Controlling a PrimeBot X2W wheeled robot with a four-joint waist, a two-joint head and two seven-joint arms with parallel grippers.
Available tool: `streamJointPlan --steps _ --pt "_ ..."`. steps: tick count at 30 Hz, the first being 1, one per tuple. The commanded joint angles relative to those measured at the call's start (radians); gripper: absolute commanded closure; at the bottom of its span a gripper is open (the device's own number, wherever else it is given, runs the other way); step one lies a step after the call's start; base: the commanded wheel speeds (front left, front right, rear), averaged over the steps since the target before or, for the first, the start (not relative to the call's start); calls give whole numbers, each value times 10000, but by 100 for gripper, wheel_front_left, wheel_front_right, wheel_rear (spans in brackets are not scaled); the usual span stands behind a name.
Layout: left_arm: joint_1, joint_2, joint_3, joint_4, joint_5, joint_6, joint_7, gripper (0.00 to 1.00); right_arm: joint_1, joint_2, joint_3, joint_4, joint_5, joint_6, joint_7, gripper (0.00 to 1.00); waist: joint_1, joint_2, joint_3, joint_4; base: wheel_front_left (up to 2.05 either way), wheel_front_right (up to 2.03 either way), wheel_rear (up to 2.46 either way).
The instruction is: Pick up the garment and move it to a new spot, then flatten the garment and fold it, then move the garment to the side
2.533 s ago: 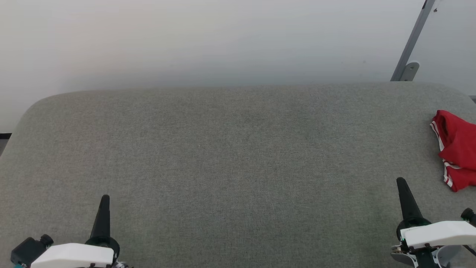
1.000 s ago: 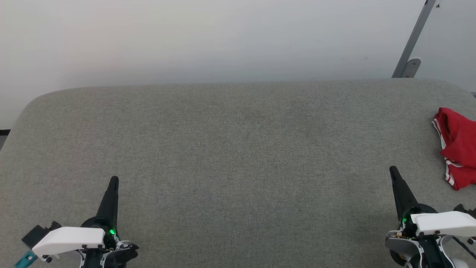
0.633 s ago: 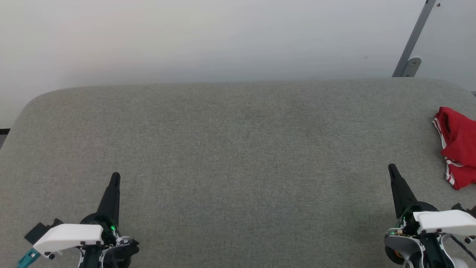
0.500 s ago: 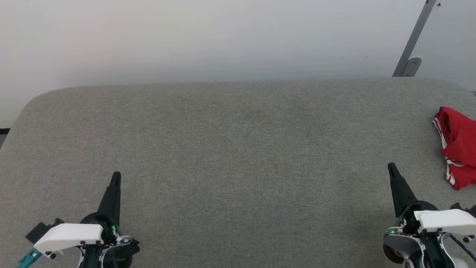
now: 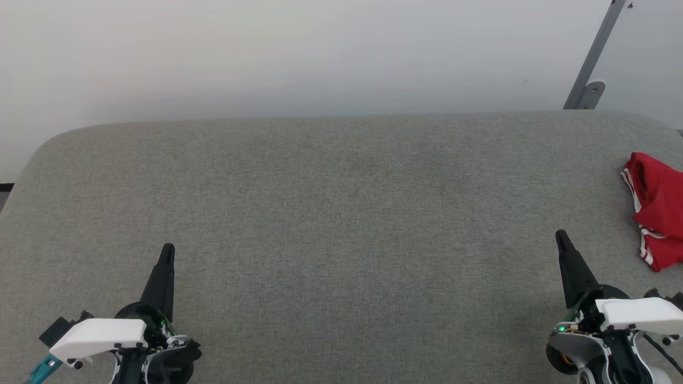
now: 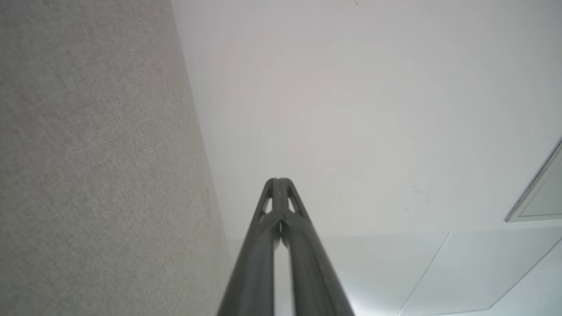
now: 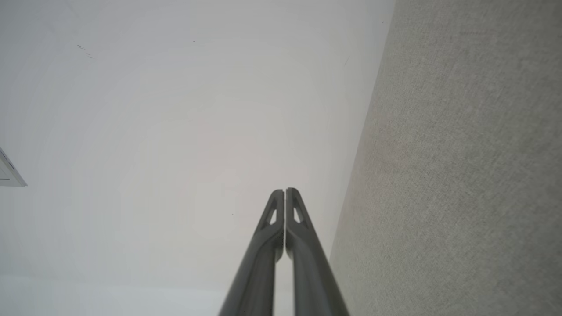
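Head view: the garment lies bunched at the far right of the padded table. The picture edge cuts part of it off, and it is well apart from the left arm.

Change noted: over the last couple of seconds both grippers have crept forward over the table and slightly inward, and the camera itself has shifted a little. In the last half second almost nothing moves. The garment keeps its place and shape throughout.

Left gripper: fingers pressed together, nothing between them. Right gripper: likewise closed and empty, near the garment but not touching it. Both wrist views confirm that the fingertips meet.

Assessment: a rumpled garment at the table's side with empty arms fits either a garment awaiting pick-up or one already set aside. The visible part shows loose folds rather than a tidy stack, but the hidden part prevents a finding.

Materials: the garment is thin, soft red cloth with white-and-red striped bands, rumpled into ridges. The table covering is grey woven fabric, flat, with rounded corners. The fingers are dark and tapering, with triangular cut-outs near the tips. A grey metal bracket stands against the pale wall.
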State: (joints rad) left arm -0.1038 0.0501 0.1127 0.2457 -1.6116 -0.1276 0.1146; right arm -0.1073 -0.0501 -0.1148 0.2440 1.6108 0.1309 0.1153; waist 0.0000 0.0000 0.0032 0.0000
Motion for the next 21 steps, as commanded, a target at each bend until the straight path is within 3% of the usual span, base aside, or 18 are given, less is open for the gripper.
streamJointPlan --steps 1,21 --pt "-117 2 29 2 -22 -57 27 100 -39 17 -1 21 36 -3 16 100 0 0 0 0 0 0 0" --pt "-118 0 32 2 -18 -57 29 100 -38 17 1 21 37 -3 14 100 0 0 0 0 0 0 0"
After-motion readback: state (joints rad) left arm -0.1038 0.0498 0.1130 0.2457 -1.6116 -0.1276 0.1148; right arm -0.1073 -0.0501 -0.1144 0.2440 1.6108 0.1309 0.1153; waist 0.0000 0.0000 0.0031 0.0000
